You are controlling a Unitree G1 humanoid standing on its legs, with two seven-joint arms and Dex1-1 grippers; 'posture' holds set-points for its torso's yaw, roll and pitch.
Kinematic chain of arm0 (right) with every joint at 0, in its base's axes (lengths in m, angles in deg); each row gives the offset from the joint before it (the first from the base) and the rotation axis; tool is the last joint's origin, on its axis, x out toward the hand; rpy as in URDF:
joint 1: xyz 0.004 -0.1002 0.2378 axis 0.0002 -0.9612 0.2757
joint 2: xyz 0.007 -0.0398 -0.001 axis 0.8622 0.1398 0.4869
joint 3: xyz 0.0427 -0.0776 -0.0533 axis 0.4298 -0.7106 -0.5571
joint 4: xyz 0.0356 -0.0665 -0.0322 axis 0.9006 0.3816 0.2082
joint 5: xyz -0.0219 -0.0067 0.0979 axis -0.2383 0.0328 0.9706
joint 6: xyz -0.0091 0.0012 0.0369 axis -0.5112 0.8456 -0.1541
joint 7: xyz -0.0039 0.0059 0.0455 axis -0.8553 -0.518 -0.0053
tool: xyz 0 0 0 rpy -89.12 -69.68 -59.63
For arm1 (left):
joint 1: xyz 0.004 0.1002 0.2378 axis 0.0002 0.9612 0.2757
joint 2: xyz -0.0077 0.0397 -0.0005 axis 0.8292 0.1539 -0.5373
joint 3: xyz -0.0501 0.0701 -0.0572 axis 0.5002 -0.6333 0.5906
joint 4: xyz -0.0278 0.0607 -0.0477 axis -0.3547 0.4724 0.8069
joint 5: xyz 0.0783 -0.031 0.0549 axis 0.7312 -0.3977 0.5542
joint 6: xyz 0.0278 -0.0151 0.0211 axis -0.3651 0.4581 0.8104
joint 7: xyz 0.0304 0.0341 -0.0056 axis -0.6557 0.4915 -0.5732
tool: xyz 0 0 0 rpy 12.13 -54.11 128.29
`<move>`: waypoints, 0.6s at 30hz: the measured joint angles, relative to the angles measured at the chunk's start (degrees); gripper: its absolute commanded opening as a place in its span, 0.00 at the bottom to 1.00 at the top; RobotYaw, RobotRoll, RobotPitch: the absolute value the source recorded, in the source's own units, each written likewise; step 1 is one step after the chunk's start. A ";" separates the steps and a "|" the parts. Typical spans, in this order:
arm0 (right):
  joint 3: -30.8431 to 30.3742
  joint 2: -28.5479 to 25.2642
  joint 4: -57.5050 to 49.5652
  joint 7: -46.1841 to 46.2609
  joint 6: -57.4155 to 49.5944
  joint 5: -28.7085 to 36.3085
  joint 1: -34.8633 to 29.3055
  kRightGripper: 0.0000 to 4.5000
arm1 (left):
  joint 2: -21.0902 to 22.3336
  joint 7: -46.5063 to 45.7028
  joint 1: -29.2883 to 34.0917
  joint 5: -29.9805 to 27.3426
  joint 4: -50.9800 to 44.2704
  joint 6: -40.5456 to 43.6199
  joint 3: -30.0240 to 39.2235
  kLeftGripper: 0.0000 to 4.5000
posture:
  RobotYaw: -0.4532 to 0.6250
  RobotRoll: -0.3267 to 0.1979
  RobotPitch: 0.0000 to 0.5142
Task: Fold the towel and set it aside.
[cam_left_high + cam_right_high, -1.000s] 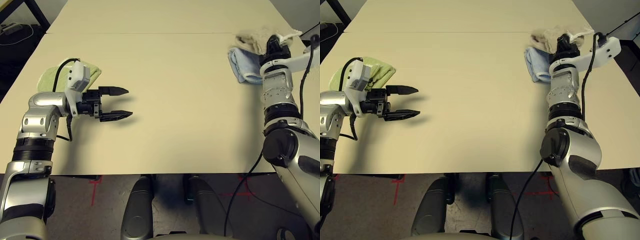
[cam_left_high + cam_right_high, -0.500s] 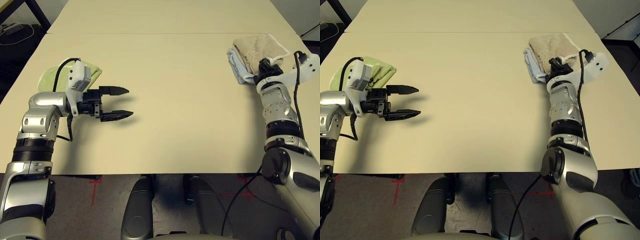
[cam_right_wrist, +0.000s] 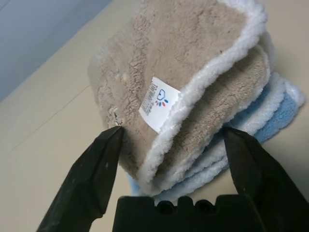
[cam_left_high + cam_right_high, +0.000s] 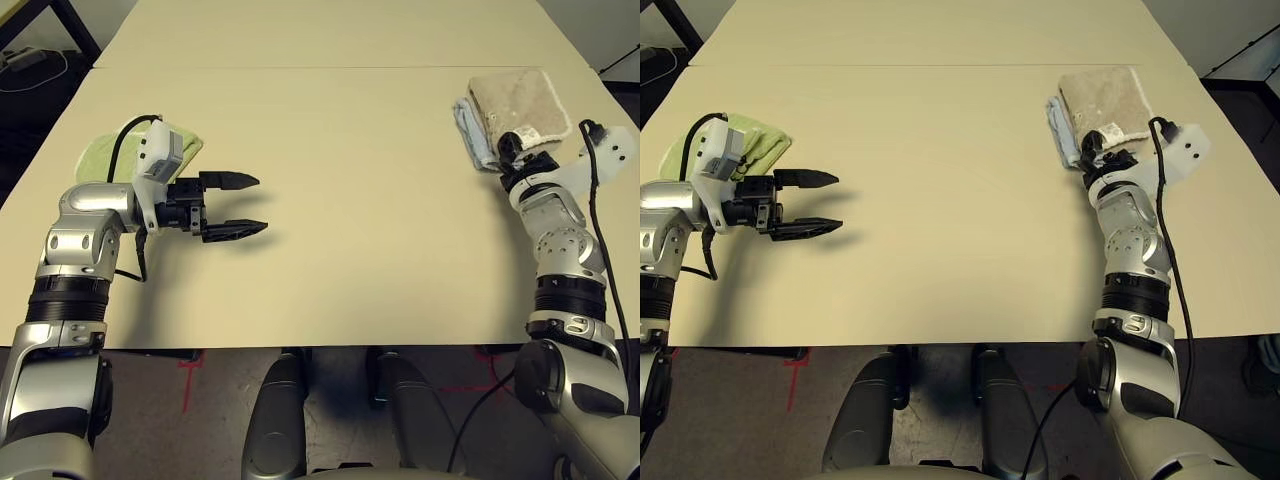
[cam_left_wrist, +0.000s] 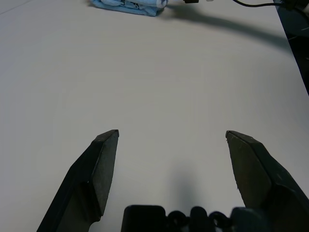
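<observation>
1. As our right gripper hovers at the near edge of the beige towel, its two black fingers stand apart, closed on nothing; we cannot tell whether either fingertip touches the cloth.
2. Folded into a compact, layered bundle, the beige towel lies toward the far right part of our pale table, its fluffy white edging curving around the layers and a white tag with a small blue, red and orange print lying on top.
3. Beneath the beige towel, we see the light blue towel, also folded and trimmed in white, its blue side showing past the beige towel's left side.
4. Well apart from the beige towel, to its left and closer to our body, our left gripper hangs above bare tabletop, its two black fingers spread and empty.
5. Farther left of the beige towel than those fingers, the light green towel rests on the table, partly hidden from us by our left arm.
6. On the near side of the beige towel, our silver right arm reaches in over the table, a black cable running alongside it.
</observation>
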 measured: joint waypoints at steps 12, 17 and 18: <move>-0.59 -7.27 -12.88 -7.42 -9.70 3.75 -8.12 1.00 | -0.75 -1.26 -0.08 -0.10 0.05 0.26 0.09 1.00 | 0.51 0.62 0.39; -5.42 -15.89 -16.58 -19.68 -5.15 -1.09 -15.47 1.00 | -1.82 -5.30 -0.70 -0.41 0.05 2.60 1.39 1.00 | 0.50 0.62 0.39; -6.06 -16.74 -16.49 -21.95 -2.57 -2.33 -15.56 1.00 | -2.06 -6.26 -0.83 -0.46 0.05 3.02 1.75 1.00 | 0.50 0.62 0.39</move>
